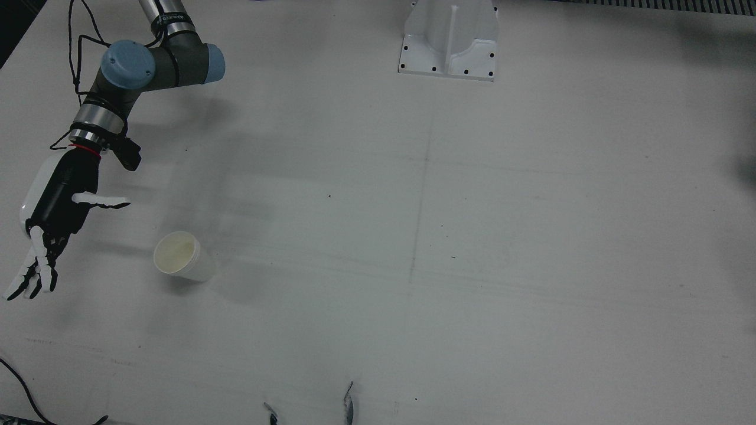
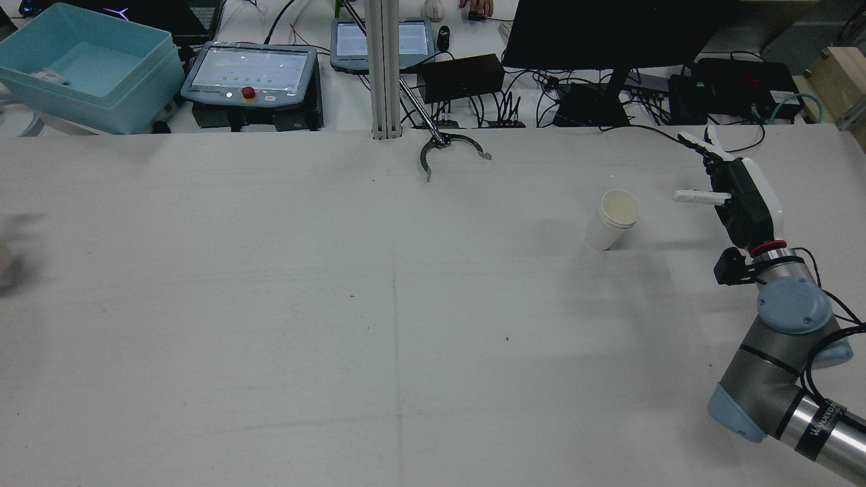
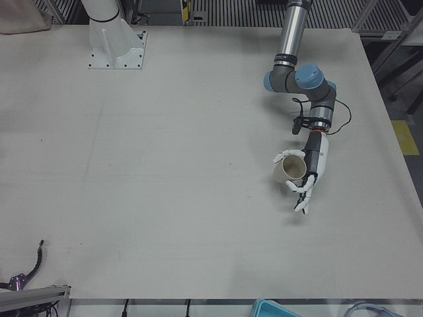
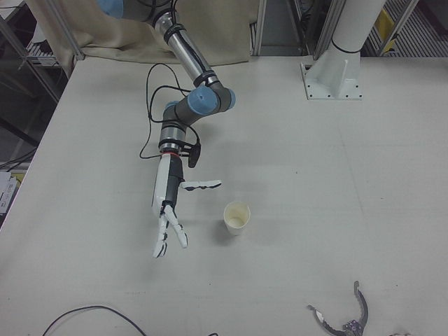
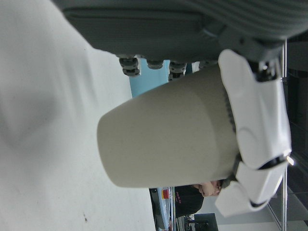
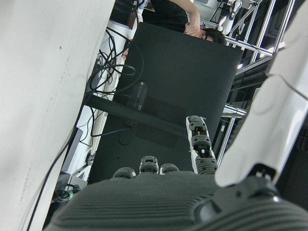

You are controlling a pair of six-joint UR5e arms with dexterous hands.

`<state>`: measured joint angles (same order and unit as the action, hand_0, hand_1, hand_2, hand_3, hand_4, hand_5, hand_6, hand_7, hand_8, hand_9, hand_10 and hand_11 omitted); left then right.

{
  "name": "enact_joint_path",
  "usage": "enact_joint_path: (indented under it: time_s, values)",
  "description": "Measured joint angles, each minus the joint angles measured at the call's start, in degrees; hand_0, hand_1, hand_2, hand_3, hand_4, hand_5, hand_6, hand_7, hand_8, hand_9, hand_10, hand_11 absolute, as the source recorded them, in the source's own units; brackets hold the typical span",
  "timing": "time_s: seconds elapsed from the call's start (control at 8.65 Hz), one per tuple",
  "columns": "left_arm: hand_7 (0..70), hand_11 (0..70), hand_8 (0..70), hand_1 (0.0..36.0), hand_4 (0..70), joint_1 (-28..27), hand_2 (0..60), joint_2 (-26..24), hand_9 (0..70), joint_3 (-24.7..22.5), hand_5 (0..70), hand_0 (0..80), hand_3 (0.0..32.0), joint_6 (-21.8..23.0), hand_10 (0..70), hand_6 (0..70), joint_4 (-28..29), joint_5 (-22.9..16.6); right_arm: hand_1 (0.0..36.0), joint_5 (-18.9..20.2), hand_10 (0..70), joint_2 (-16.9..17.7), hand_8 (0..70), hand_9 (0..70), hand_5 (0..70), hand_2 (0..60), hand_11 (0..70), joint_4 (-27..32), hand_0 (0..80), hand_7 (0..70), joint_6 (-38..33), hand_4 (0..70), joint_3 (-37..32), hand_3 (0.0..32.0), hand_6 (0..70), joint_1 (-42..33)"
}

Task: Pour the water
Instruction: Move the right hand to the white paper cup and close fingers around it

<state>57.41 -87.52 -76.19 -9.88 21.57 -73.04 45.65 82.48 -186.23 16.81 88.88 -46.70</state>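
Two pale paper cups are in play. One cup (image 1: 177,255) (image 2: 616,218) (image 4: 236,217) stands upright on the table, mouth up. My right hand (image 1: 47,230) (image 2: 737,196) (image 4: 168,217) hovers beside it, open, fingers spread, a short gap away and not touching. In the right hand view its own fingers (image 6: 199,144) show, but no cup. My left hand (image 3: 307,177) is shut on the second cup (image 3: 291,170) (image 5: 168,130), held above the table and upright, its mouth facing up. White fingers (image 5: 255,130) wrap its upper half. I cannot see any water.
A white arm pedestal (image 1: 449,41) (image 3: 115,43) (image 4: 336,70) is bolted to the table. A black curved clamp (image 2: 450,145) (image 4: 350,318) lies at the operators' edge. Beyond that edge stand a teal bin (image 2: 88,64), a monitor (image 2: 609,34) and cables.
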Motion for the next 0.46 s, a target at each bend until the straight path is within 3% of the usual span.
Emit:
enact_joint_path:
  time_s: [0.46]
  values:
    - [22.0,7.3,0.0,36.0,24.2,0.5,60.0,1.0,3.0,-0.2,70.0,44.1,0.0,0.1,3.4,0.0,1.1,0.0,9.5,-3.6,0.0,-1.7,3.9,5.0,3.2,0.0,0.0,1.7,51.5,0.0,-1.5,14.1,-3.3,0.0,0.0,5.7]
